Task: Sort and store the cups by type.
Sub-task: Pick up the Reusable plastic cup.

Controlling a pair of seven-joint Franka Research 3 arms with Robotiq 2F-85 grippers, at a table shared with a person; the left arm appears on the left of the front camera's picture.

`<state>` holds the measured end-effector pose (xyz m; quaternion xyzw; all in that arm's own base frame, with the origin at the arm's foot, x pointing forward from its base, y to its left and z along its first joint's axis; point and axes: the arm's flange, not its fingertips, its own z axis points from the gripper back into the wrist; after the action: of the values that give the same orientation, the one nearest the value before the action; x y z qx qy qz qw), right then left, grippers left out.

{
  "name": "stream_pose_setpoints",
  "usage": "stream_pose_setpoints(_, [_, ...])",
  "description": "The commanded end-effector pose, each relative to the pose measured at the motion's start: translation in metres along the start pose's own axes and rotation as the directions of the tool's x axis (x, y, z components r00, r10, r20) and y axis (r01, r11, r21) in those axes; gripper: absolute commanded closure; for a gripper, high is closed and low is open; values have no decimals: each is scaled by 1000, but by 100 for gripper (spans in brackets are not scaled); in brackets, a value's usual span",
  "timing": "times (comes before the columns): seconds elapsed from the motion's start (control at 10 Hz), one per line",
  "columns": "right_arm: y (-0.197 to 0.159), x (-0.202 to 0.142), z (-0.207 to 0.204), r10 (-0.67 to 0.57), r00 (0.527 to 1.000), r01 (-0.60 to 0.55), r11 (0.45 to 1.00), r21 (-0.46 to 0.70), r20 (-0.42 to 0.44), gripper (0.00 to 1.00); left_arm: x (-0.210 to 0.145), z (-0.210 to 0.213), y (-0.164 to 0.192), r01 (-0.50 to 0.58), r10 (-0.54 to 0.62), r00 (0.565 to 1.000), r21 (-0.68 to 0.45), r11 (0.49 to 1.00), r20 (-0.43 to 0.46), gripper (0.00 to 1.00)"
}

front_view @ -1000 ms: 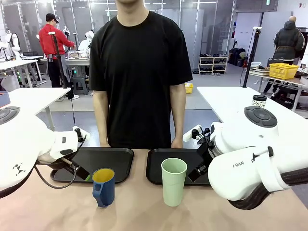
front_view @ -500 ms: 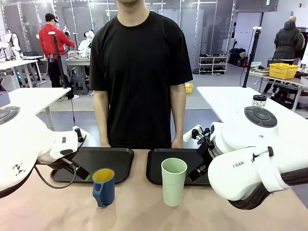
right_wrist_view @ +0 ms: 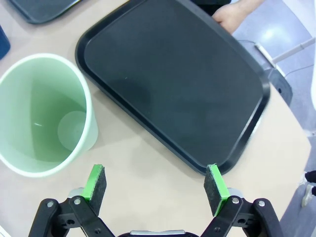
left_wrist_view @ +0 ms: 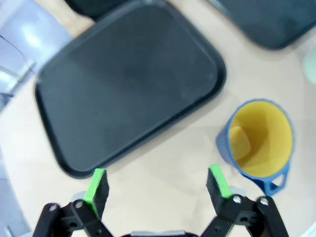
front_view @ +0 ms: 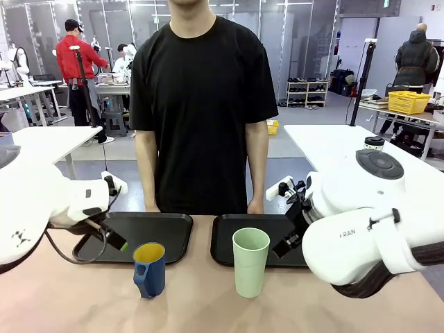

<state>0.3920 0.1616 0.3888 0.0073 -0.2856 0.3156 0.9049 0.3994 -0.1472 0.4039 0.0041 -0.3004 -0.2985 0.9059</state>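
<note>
**Left claw** (left_wrist_view: 157, 183): my jaws stand wide, with nothing between the green pads (left_wrist_view: 97, 185). In the left wrist view the pads rise from the bottom edge over bare table (left_wrist_view: 163, 158). The mug (left_wrist_view: 259, 138) stands upright at the right of that frame. It is just beside the right-hand pad and a little above it, and the two do not touch. Its yellow inside faces the camera, and its handle points toward the lower right corner. The left tray (left_wrist_view: 128, 84) lies across the upper left and centre, with its near rim just above the left-hand pad.

**Right claw** (right_wrist_view: 155, 182): my jaws stand wide here too, and nothing is held. In the right wrist view the tumbler (right_wrist_view: 42, 113) stands upright at the left of the frame. Its rim is just above the left-hand pad, with a gap between them. The right tray (right_wrist_view: 177, 84) runs from top centre to the right edge, and its near corner sits just above the right-hand pad. A person's hand (right_wrist_view: 229, 15) rests at the tray's far rim, at the top of the frame.

**Front view**: the mug is at lower centre-left and the tumbler at lower centre. Both stand on the table in front of the trays, near each other but apart. My left claw hangs just left of the mug, and my right claw hangs just right of the tumbler. The person (front_view: 205, 104) stands behind the trays at upper centre.
</note>
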Motion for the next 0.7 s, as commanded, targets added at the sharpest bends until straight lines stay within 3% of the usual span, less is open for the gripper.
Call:
stream_pose_setpoints(0.0, [5, -3, 51, -46, 999, 46, 998, -33, 25, 0, -5, 45, -20, -18, 15, 999, 68, 998, 43, 0])
stream_pose_setpoints(0.5, [21, -13, 102, -119, 989, 131, 981, -145, 90, 0, -9, 74, -40, 14, -23, 996, 107, 994, 83, 0])
stream_pose_setpoints(0.6, [0, 23, 96, -99, 990, 105, 993, -62, 101, 0, -9, 74, -45, 63, -72, 994, 99, 993, 83, 0])
